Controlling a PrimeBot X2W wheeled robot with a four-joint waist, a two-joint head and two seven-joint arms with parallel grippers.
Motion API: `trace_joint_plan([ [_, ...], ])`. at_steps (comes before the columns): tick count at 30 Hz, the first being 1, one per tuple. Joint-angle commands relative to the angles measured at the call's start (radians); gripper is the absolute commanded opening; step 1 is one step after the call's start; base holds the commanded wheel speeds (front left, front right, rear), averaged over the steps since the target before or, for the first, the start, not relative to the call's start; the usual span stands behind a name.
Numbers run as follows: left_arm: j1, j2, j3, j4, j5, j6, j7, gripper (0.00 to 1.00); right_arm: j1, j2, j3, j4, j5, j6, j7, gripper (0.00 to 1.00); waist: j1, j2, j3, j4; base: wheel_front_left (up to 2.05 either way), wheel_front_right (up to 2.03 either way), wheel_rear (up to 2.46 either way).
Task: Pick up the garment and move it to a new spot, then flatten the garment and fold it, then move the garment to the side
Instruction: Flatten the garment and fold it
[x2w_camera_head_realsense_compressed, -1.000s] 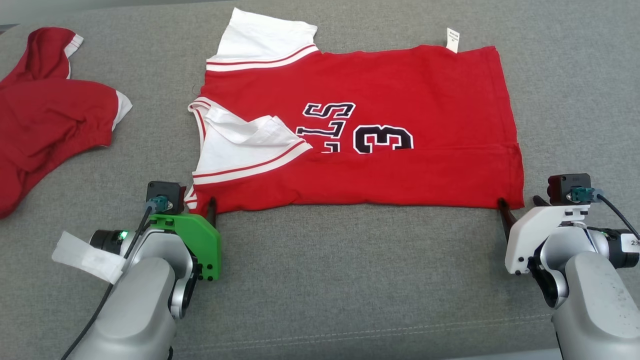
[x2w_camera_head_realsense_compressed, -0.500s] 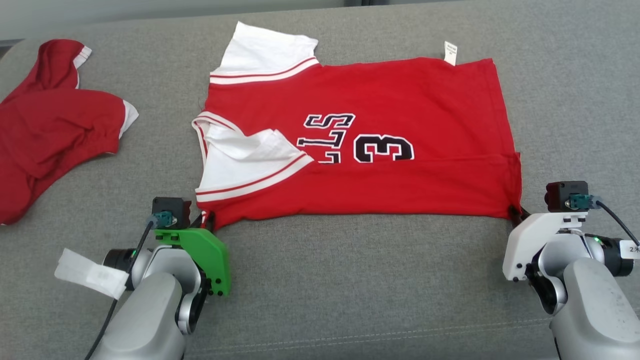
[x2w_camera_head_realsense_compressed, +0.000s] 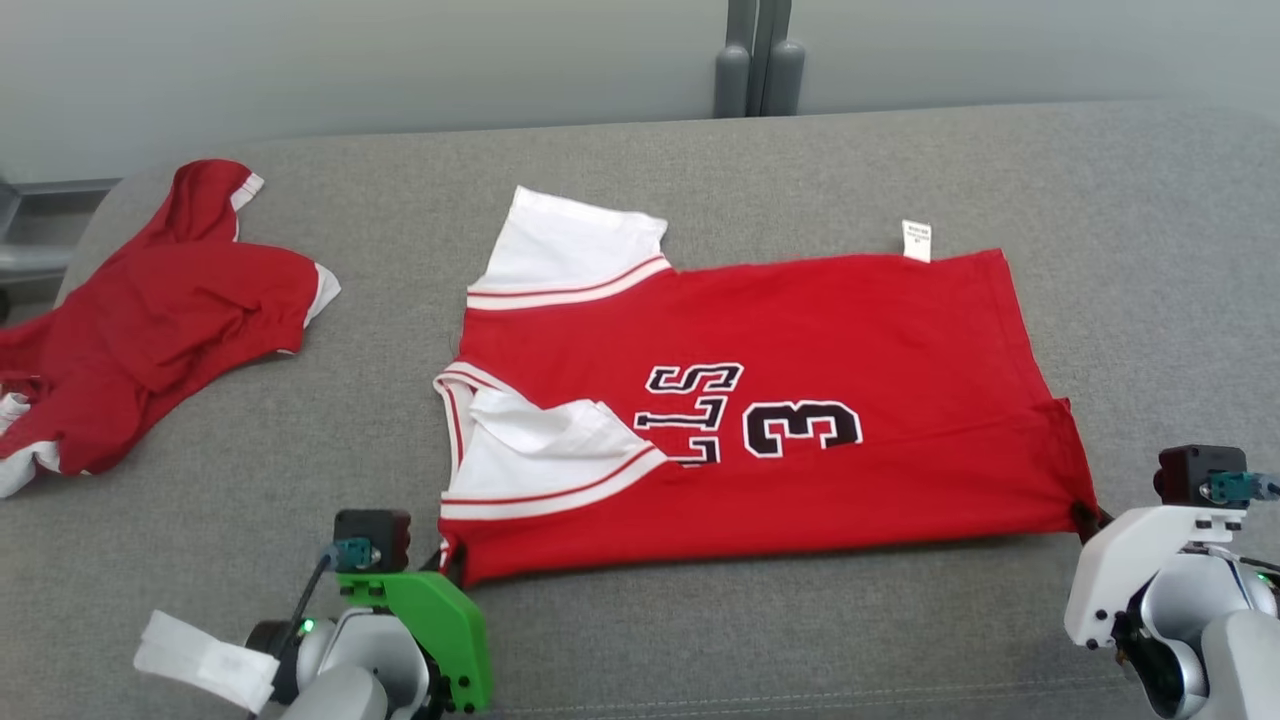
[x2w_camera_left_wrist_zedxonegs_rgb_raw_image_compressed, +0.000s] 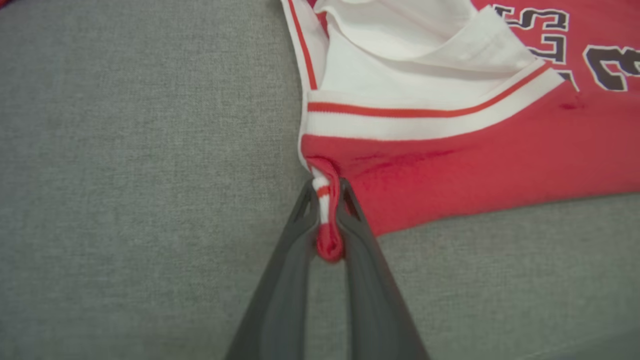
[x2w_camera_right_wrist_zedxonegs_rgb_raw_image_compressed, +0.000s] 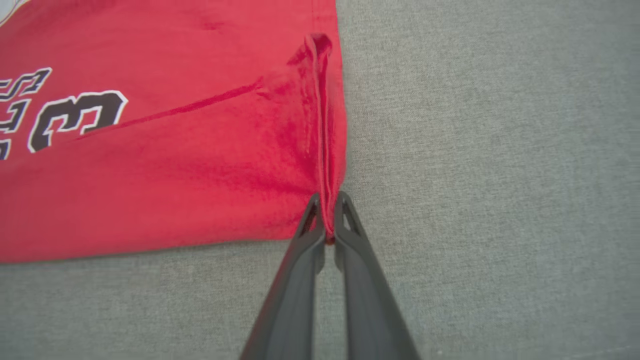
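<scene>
Grey fabric covers the worktop (x2w_camera_head_realsense_compressed: 700, 640), and the red jersey (x2w_camera_head_realsense_compressed: 800, 320) lies spread at its middle. My left fingers (x2w_camera_left_wrist_zedxonegs_rgb_raw_image_compressed: 327, 186) pinch its near shoulder corner, my right fingers (x2w_camera_right_wrist_zedxonegs_rgb_raw_image_compressed: 328, 198) its near hem corner. The cloth seems soft and light, so corners should grip best.

Open grey surface (x2w_camera_head_realsense_compressed: 750, 640) before and right of jersey (x2w_camera_head_realsense_compressed: 800, 330); crumpled red garment (x2w_camera_head_realsense_compressed: 170, 320) left.

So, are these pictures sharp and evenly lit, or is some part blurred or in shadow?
Head view: even soft light, sharp, with a thin shadow under the near hem of the jersey. Left wrist view: the left end effector looks soft toward the bottom edge. Right wrist view: the right end effector looks soft likewise; no glare.
</scene>
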Motion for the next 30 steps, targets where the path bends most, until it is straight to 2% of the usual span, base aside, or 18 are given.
trace_joint_plan([
  [1,0.043,0.014,-0.004,-0.028,-0.001,0.016,0.007,0.0,0.036,-0.003,-0.02,-0.033,0.003,-0.002,0.016,0.0,0.0,0.0,-0.028,0.015,0.0,0.0,0.0],
  [9,0.142,0.02,-0.022,-0.13,0.003,0.075,0.031,0.0,0.143,0.034,-0.077,-0.125,0.003,-0.002,0.087,0.0,0.0,0.0,-0.042,0.029,0.0,0.0,0.0],
  [15,0.177,0.033,-0.027,-0.156,0.011,0.103,0.033,0.0,0.176,0.054,-0.096,-0.141,-0.006,-0.002,0.085,0.0,0.0,0.0,-0.04,0.029,0.0,0.0,0.0],
  [16,0.181,0.033,-0.028,-0.16,0.015,0.104,0.026,0.09,0.18,0.058,-0.095,-0.141,-0.007,-0.002,0.082,0.17,0.0,0.0,-0.04,0.029,0.0,0.0,0.0],
  [17,0.186,0.029,-0.026,-0.162,0.013,0.108,0.017,0.73,0.184,0.063,-0.094,-0.138,-0.005,-0.002,0.077,0.97,0.0,0.0,-0.04,0.03,0.0,0.0,0.0],
  [18,0.19,0.027,-0.024,-0.161,0.013,0.111,0.006,1.0,0.186,0.066,-0.095,-0.134,-0.002,-0.002,0.073,1.0,0.0,0.0,-0.04,0.03,0.0,0.0,0.0],
  [23,0.2,0.01,0.006,-0.166,0.005,0.114,-0.101,1.0,0.2,0.077,-0.085,-0.131,0.01,-0.002,0.008,1.0,0.0,0.0,-0.063,0.04,0.0,0.0,0.0],
  [30,0.215,-0.004,0.095,-0.212,-0.018,0.097,-0.331,1.0,0.217,0.091,-0.093,-0.172,0.062,-0.002,-0.156,1.0,0.0,0.0,-0.106,0.061,0.0,0.0,0.0],
])
